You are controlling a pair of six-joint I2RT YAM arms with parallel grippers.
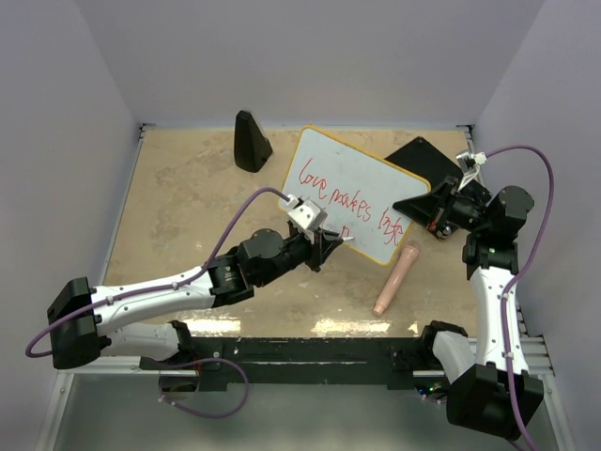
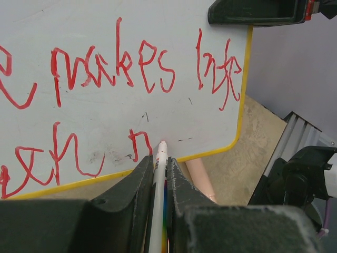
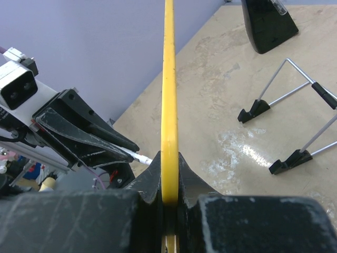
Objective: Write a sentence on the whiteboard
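The whiteboard (image 1: 329, 150) is held tilted above the table, its yellow rim (image 3: 169, 79) edge-on in the right wrist view. The sentence (image 1: 352, 199) runs in red cursive across it, with a second line started lower down (image 2: 58, 158). My left gripper (image 1: 333, 242) is shut on a white marker (image 2: 159, 179). The marker's tip touches the board near its lower edge, just right of the last red stroke. My right gripper (image 3: 169, 163) is shut on the board's right rim, and it shows at the board's top corner (image 2: 258, 10) in the left wrist view.
A peach-coloured cylinder (image 1: 395, 279) lies on the table below the board. A black wedge-shaped object (image 1: 251, 141) stands at the back. A black plate (image 1: 418, 155) lies behind the board's right end. A wire stand with black feet (image 3: 287, 116) rests on the table beyond it.
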